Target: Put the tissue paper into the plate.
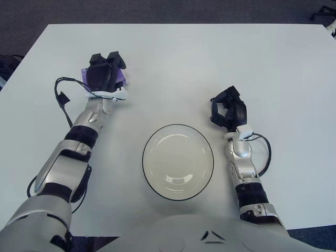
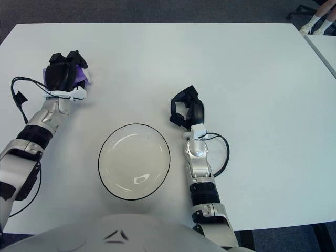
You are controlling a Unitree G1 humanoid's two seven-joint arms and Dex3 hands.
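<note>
- The left hand [image 1: 103,76] covers most of the purple tissue paper [image 1: 122,77]; only slivers peek out beside the fingers [image 1: 114,58].
- Whether those fingers actually clamp the tissue is hidden under the hand.
- The desk [image 1: 210,58] runs off at the near edge, behind the robot's body.
- A figure's feet [image 2: 315,23] sit cut off top right.

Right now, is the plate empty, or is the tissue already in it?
Empty. The plate shows only its bare inside; the purple tissue paper is under the left hand.
</note>
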